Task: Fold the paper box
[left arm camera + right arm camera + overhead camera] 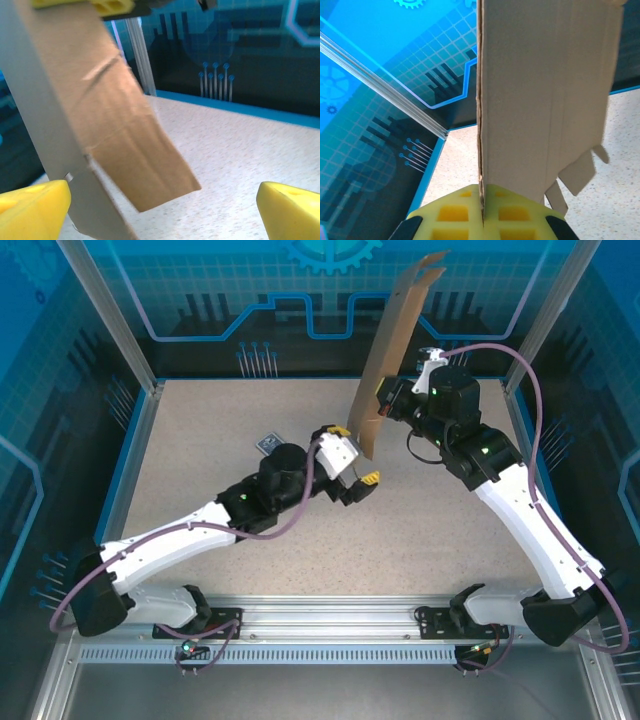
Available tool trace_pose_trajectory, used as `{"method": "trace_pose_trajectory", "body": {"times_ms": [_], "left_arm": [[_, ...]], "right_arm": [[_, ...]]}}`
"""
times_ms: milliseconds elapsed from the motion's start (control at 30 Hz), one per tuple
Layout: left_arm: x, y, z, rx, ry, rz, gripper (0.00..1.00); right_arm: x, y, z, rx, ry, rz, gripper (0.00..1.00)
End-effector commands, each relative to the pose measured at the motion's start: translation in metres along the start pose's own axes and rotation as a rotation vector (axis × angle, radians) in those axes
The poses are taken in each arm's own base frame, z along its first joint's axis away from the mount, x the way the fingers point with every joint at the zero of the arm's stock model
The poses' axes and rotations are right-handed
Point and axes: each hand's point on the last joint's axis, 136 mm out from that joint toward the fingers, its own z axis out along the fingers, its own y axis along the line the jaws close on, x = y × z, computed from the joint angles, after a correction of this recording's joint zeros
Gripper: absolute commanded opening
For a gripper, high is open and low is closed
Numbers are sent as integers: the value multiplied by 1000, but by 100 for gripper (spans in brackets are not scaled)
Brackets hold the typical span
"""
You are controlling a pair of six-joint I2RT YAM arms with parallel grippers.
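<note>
On the table (450, 540) we find the fold barely begun. The box (398, 350) is as yet no box but a flat sheet of brown cardboard, lifted clear of the surface and standing nearly on edge. It leans a little, with its top high toward the rear of the cell and its lower end hanging above the middle of the table. We judge that almost all the work is left: no wall is raised, no tab is tucked, no lid is shaped. The small tabs seen from the right wrist hang loose in the plane of the sheet. From the left wrist, one long flap angles away from the main panel; it may be a first crease, though we cannot tell. The right gripper (384, 402) carries the whole sheet, its jaws pressed together on one cardboard edge, so the panel rises straight up from between the yellow fingers. The left gripper (352, 454) is spread wide and holds nothing. The sheet's lower end sits between its jaws, close beside one finger and well apart from the other, and we cannot tell whether it touches. A small patterned pack (270, 444) lies on the table beyond the left arm, apart from it all.
</note>
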Motion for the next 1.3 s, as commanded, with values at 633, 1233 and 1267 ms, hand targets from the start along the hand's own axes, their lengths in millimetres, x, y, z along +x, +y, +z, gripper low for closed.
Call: {"method": "trace_pose_trajectory", "body": {"times_ms": [633,1233,1267], "left_arm": [[-28,50,28,-407,-129,319,65],[-18,62,26,-414,-137,321,22],[-18,65,24,-420,-138,320,19]], "right_arm": [[-1,-7,5,-13,-38,101,1],[2,-18,7,-4,-32,133,17],[2,-19,7,-4,-33,134,19]]}}
